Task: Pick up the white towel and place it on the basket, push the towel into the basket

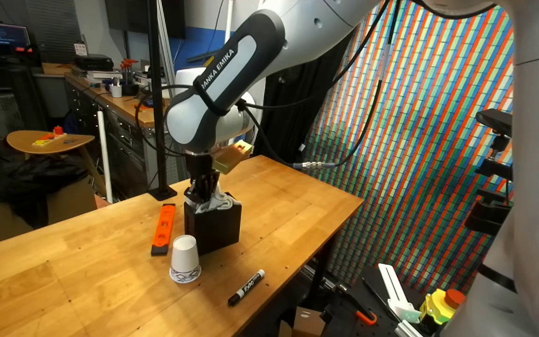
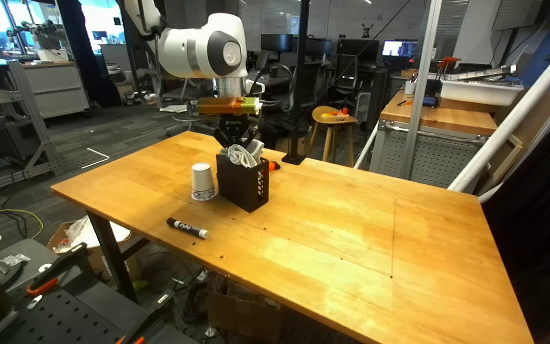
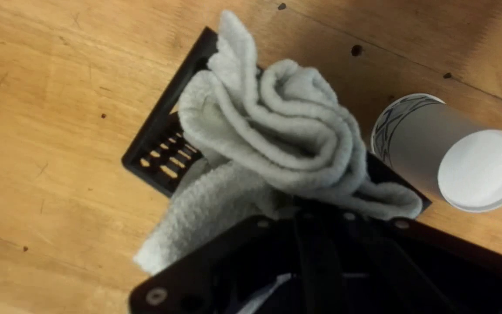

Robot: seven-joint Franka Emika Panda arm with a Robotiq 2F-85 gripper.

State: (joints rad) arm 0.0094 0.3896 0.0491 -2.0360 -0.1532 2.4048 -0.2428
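Wooden table (image 2: 313, 215) on a grey floor (image 2: 127, 128)
The closed gripper (image 2: 239, 142) touches the towel (image 3: 273, 144) poking from the basket (image 2: 237, 181); cup (image 2: 203, 180) and marker (image 2: 187, 228) nearby, stool (image 2: 338, 120) and screen (image 2: 399, 48) beyond.

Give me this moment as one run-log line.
white towel: partly inside basket, folds sticking out | gripper: shut, at towel | white cup: upside down beside basket | push: looks unfinished
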